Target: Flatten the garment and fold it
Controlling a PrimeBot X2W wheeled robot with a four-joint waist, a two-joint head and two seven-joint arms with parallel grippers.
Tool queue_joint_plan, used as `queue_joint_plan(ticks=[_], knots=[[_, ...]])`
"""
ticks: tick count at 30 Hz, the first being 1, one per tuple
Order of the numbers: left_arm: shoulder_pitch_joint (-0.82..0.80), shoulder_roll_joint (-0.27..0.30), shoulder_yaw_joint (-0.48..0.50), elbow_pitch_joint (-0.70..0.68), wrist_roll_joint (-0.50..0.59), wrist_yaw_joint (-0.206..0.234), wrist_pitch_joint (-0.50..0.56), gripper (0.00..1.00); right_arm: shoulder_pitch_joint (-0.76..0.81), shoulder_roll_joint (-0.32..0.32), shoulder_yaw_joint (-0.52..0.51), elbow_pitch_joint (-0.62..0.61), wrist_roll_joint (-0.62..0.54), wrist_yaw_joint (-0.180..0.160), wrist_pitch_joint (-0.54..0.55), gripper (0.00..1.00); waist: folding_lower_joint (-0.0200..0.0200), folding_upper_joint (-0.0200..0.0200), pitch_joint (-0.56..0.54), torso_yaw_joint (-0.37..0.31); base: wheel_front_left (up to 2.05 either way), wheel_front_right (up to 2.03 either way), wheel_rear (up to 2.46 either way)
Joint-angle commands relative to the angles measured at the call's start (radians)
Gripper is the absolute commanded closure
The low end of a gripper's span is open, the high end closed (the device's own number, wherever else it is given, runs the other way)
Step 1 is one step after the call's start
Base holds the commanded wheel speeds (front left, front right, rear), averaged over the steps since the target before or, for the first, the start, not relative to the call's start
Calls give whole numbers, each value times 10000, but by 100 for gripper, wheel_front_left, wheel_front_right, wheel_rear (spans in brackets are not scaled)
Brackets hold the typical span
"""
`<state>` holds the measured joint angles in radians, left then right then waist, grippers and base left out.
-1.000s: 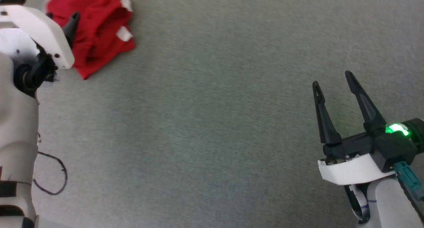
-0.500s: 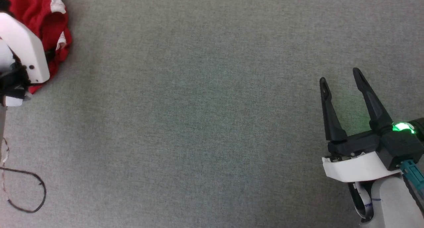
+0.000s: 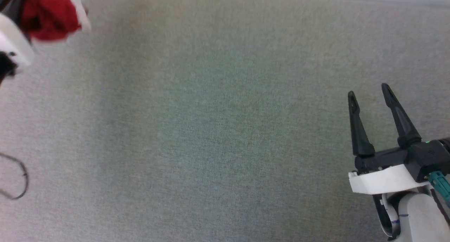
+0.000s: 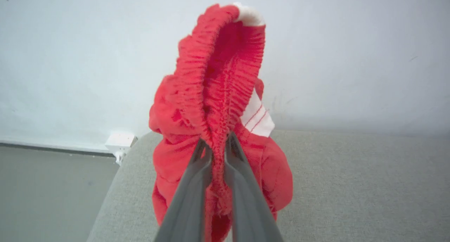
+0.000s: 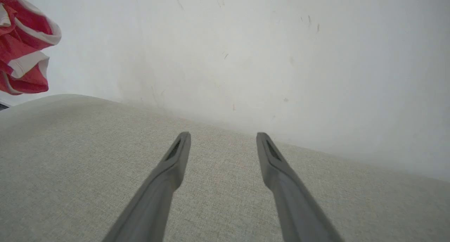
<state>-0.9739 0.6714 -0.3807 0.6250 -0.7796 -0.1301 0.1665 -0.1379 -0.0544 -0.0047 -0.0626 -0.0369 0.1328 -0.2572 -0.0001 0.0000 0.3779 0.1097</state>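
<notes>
The garment (image 4: 218, 94) is a bunch of bright red shorts with white stripes. In the left wrist view its gathered waistband is pinched between the two fingers of my left gripper (image 4: 216, 140), and the rest hangs bunched over the grey surface. The garment (image 3: 45, 13) appears blurred at the top left of the head view, beside my left wrist's white cover (image 3: 12, 41), and as a hanging red bundle (image 5: 24, 45) at the upper left of the right wrist view. My right gripper (image 3: 369, 92) stands open at the lower right, nothing between its fingers (image 5: 175, 157).
A grey fabric surface (image 3: 211, 129) spreads under both arms. A pale wall (image 5: 246, 52) rises behind it. The surface's left edge drops to a floor with a white wall fitting (image 4: 119, 141). A dark cable loop (image 3: 17, 178) lies at the left edge.
My left gripper has shut on the garment's waistband and lifted it off the surface. The head camera has shifted, so the garment now sits further to the upper left. My right gripper stays open.
</notes>
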Motion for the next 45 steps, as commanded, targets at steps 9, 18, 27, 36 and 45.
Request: queue_joint_plan(ticks=[9, 18, 27, 36, 45], knots=[[204, -544, -1753, -2552, 626, -5, -1503, 100, 536, 8, -251, 323, 126, -21, -46, 0, 1, 0, -2174, -750, 0, 0, 0], [1747, -2096, -4136, -3301, 1824, 157, -1634, 100, 1153, 35, 68, 546, 263, -21, -46, 0, 1, 0, -2856, -2014, 0, 0, 0], [3543, -2982, -7066, -1337, 2981, 27, -1855, 91, 1214, 39, 441, 984, 475, -21, -46, 0, 1, 0, -2530, -3237, 0, 0, 0], [3649, -3103, -7543, -473, 2529, -1, -2788, 0, 1538, 40, 488, 1257, 903, -21, -46, 0, 1, 0, -2939, -2901, 0, 0, 0], [3931, -2276, -6658, -2105, 1879, 687, -3300, 0, 2106, 41, 85, 1342, 786, -21, -46, 0, 1, 0, -4302, -1429, 0, 0, 0]])
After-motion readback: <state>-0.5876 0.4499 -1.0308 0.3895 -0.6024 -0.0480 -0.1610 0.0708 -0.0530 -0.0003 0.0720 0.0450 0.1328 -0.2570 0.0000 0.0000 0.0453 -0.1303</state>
